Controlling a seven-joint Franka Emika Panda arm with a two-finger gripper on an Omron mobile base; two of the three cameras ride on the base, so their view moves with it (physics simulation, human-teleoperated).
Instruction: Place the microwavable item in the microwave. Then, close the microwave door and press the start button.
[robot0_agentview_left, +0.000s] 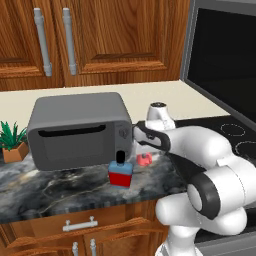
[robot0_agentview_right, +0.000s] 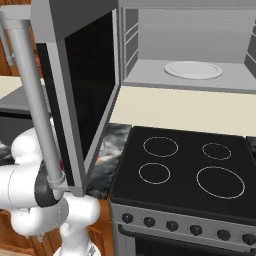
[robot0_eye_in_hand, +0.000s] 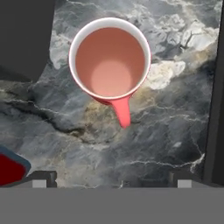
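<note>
The microwavable item, a red-pink cup (robot0_eye_in_hand: 109, 61) with a small handle, stands upright and empty on the dark marble counter (robot0_eye_in_hand: 166, 131). My gripper (robot0_eye_in_hand: 113, 181) hangs above it, open, with nothing between its fingertips (robot0_eye_in_hand: 41, 179). From the left base camera the cup (robot0_agentview_left: 145, 160) sits just under the gripper (robot0_agentview_left: 141, 141). The microwave (robot0_agentview_right: 190, 45) is mounted high over the stove, its grey inside holding a white round plate (robot0_agentview_right: 193, 69). The microwave door (robot0_agentview_right: 90, 95) stands swung wide open, its black glass (robot0_agentview_left: 220, 65) and long bar handle (robot0_agentview_right: 32, 100) toward me.
A squat red-and-blue bottle (robot0_agentview_left: 120, 172) with a black cap stands left of the cup. Behind it sits a dark-grey box appliance (robot0_agentview_left: 80, 131). A potted plant (robot0_agentview_left: 12, 142) is at far left. A black stove top (robot0_agentview_right: 185, 165) lies to the right.
</note>
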